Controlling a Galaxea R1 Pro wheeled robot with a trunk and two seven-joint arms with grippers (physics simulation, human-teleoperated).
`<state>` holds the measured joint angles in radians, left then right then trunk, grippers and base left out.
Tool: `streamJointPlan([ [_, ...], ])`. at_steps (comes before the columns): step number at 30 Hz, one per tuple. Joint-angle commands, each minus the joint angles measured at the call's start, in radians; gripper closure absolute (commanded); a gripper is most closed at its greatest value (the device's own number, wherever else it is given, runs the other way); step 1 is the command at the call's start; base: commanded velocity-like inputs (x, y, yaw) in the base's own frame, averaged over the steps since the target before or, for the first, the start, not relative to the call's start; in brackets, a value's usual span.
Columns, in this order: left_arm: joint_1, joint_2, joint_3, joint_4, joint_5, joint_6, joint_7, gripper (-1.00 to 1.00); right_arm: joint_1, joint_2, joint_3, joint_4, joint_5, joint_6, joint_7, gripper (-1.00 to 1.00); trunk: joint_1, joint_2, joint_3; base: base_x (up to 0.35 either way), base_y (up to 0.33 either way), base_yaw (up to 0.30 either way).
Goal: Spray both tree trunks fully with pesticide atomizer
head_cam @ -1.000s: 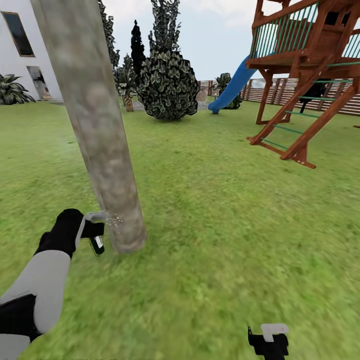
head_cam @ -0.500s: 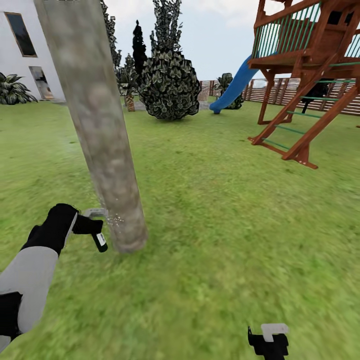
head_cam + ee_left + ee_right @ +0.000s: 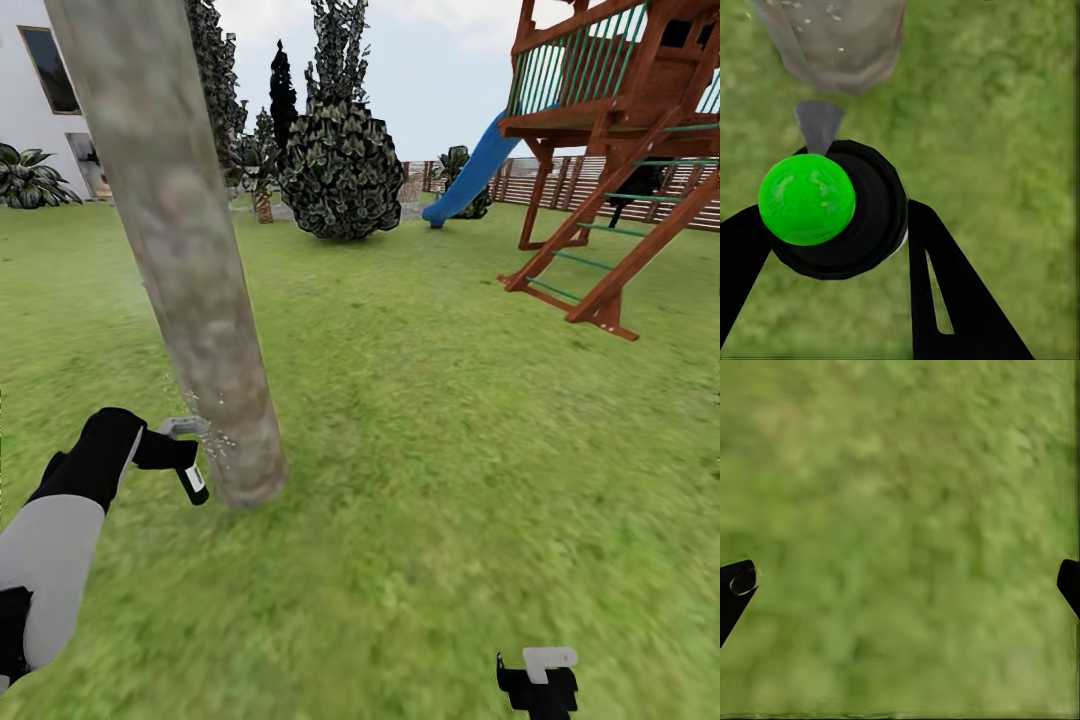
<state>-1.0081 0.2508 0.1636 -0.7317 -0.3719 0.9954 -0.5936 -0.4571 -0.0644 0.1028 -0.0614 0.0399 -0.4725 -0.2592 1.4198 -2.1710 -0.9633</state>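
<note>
Since half a second ago the left gripper has stayed in nearly the same place at the base of the trunk, though the whole head view has shifted.

The lawn [image 3: 450, 450] spreads wide and green toward a brown slat fence [image 3: 640, 190] along its far edge. On the far right stands a big wooden play tower [image 3: 620, 130] with a blue slide [image 3: 480, 165]. A white house wall [image 3: 30, 110] closes the far left corner, and a round dark bush [image 3: 340, 170] sits near the far edge, in the middle.

The tree trunk [image 3: 190, 260], thick and mottled grey-tan, rises from the grass on the left side and leans slightly. Its foot meets the ground just beside the left gripper [image 3: 180, 455].

That left gripper is clenched around the bottle [image 3: 193, 482], a small black sprayer held right at the base of the trunk. In the left wrist view the bottle [image 3: 844, 210] sits between the two black fingers [image 3: 945, 292], with a bright green cap toward the camera and a grey nozzle aimed at the trunk [image 3: 832, 37]. Tiny white specks [image 3: 215, 440] hang against the bark; they look like spray, though they are very small.

The right gripper [image 3: 540, 680] hangs over bare grass at the near edge, its jaws released and spread wide, nothing between them.
</note>
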Motion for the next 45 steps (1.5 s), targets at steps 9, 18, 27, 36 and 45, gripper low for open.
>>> streamJointPlan([
  [9, -0.039, -0.001, 0.003, 0.001, -0.002, 0.001, 0.001, 1.00, 0.000, 0.001, 0.000, 0.000, 0.000, 0.000, 0.000, -1.00, 0.000, 0.000, 0.000, -0.066, -0.032, 0.000],
  [18, -0.029, -0.001, 0.002, 0.015, 0.001, -0.009, -0.002, 1.00, 0.000, 0.001, 0.000, 0.000, 0.000, 0.000, 0.000, -1.00, 0.000, 0.000, 0.000, 0.169, -0.002, 0.001],
  [27, -0.016, -0.001, 0.004, 0.019, 0.001, -0.010, -0.002, 1.00, 0.000, 0.003, 0.001, 0.000, 0.000, 0.000, 0.000, -1.00, 0.000, 0.000, 0.000, 0.113, -0.226, 0.218],
  [36, 0.077, 0.001, 0.004, 0.017, -0.001, -0.018, -0.003, 1.00, 0.000, 0.003, 0.000, 0.000, 0.000, 0.000, 0.000, -1.00, 0.000, 0.000, 0.000, 0.053, -0.173, 0.013],
  [45, 0.075, -0.002, 0.046, 0.003, 0.001, -0.017, -0.003, 1.00, 0.000, 0.003, 0.001, 0.000, 0.000, 0.000, 0.000, -1.00, 0.000, 0.000, 0.000, 0.075, -0.259, 0.000],
])
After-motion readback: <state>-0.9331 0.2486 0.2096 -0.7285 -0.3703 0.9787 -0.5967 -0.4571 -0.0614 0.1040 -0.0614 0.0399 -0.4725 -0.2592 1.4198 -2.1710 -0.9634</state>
